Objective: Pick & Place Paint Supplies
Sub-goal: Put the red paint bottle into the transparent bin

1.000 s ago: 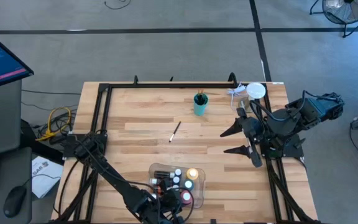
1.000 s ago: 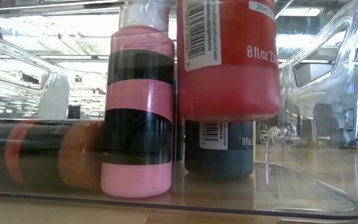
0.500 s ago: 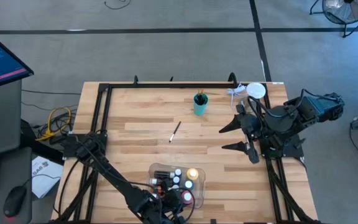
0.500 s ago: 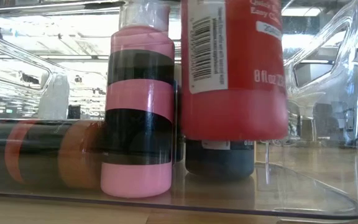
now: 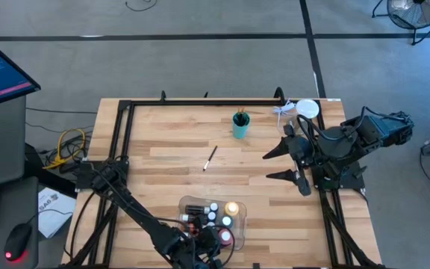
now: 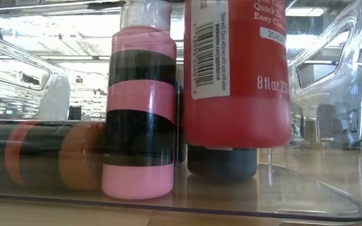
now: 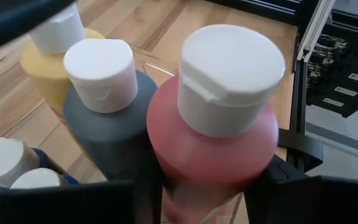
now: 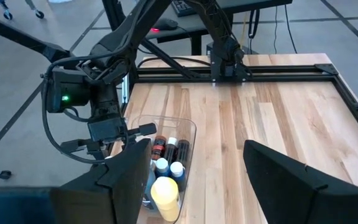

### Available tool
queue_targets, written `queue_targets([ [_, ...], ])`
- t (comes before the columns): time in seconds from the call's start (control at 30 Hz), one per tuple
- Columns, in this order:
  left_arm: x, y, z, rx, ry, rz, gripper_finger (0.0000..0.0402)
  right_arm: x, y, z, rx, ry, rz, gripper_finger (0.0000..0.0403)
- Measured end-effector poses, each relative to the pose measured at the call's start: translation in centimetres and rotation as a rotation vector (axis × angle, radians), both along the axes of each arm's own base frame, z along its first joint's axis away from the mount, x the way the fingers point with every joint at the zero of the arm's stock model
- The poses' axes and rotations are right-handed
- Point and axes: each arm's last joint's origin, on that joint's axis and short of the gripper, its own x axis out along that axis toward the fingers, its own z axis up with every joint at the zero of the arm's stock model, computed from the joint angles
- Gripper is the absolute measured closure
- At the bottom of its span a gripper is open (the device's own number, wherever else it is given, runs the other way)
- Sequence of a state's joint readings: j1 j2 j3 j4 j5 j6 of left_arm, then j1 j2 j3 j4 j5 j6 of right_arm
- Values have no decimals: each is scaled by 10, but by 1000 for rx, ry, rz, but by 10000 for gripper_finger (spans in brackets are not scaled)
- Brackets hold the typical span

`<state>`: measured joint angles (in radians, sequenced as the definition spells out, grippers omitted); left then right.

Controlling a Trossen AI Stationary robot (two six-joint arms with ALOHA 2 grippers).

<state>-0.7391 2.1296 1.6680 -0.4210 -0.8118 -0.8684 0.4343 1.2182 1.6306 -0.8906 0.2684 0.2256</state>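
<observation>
Red paint bottle (image 7: 213, 140) with a white cap sits upright in the clear plastic tray (image 5: 194, 203) beside a grey bottle (image 7: 107, 118), clasped between the left end effector (image 5: 216, 240) fingers, while the right end effector (image 5: 286, 166) hangs wide open, well apart from the tray, holding nothing.

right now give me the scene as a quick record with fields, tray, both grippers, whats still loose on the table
tray: clear plastic tray at the table's near edge, holding white-capped bottles including a yellow bottle
left gripper: left gripper over the tray, fingers either side of the red bottle
red bottle: upright, base not quite on the tray floor in the low view
right gripper: right gripper open, empty, above the table's right side
loose: one paint brush mid-table
teal cup: teal cup near the far edge, with brushes in it
</observation>
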Motion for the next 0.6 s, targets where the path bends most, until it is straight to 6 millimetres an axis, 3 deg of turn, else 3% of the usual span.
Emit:
queue_targets([
  [0.6,1,-3,-7,-32,24,-30,247,0,0,0,-3,6,0,154],
])
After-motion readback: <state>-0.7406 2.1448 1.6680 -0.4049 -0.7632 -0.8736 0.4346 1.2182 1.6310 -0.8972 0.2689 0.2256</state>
